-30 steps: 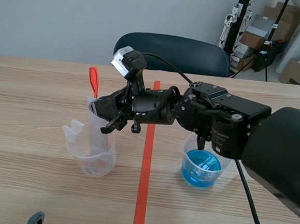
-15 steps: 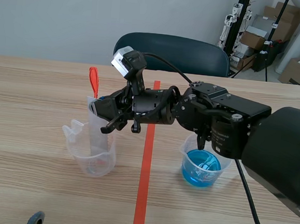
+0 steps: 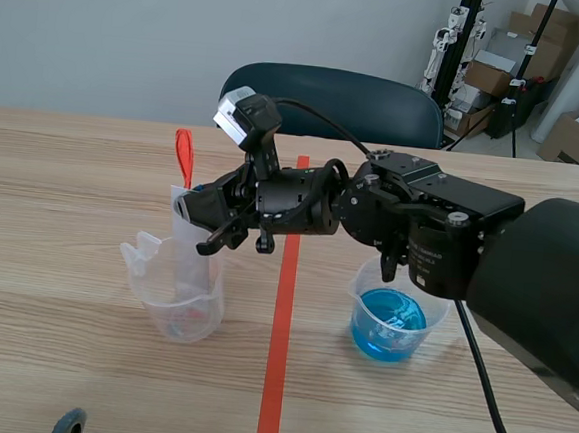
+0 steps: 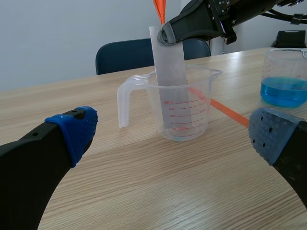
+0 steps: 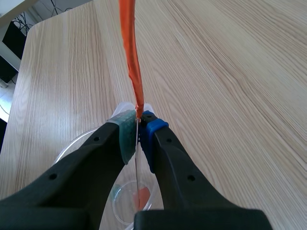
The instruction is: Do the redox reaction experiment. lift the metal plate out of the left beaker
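Right gripper [image 5: 139,129] clamped on metal plate [image 4: 169,62]; its lower end stands inside left beaker [image 4: 192,115]. Left gripper [image 4: 175,136] open, near left beaker

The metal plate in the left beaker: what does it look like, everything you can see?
The metal plate is a thin, flat, pale grey strip standing upright in the clear plastic beaker, its lower end near the bottom. An orange-red tab tops it. The right gripper is shut on its upper end.
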Controlling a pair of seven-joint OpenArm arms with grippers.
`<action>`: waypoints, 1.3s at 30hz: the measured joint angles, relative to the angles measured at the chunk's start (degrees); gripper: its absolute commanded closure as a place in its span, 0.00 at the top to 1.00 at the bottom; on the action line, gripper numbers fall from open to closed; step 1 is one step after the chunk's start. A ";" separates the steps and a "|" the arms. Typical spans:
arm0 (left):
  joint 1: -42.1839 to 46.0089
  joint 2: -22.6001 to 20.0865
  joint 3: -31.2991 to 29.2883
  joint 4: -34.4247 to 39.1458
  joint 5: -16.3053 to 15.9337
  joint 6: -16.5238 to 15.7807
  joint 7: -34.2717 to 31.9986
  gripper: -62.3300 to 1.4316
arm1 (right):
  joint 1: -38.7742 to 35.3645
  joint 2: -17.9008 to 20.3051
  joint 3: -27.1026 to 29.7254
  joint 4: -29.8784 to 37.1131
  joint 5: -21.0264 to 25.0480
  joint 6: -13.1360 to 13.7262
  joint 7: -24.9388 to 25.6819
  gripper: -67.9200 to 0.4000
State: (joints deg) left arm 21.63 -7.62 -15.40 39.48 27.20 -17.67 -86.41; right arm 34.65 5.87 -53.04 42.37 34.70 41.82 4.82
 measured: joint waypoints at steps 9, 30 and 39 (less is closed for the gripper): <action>0.00 0.00 0.00 0.00 0.00 0.00 0.00 1.00 | -0.07 1.75 0.00 6.49 -0.42 0.00 -2.27 0.01; 0.00 0.00 0.00 0.00 0.00 0.00 0.00 1.00 | -0.09 9.42 -0.02 28.04 12.44 0.02 -14.36 0.01; 0.00 0.00 0.00 0.00 0.00 0.00 0.00 1.00 | -0.09 15.47 -0.02 38.32 14.10 0.04 -14.32 0.01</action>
State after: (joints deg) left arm 21.63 -7.62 -15.40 39.48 27.20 -17.67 -86.41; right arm 34.57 21.34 -53.06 80.68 48.80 41.87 -9.50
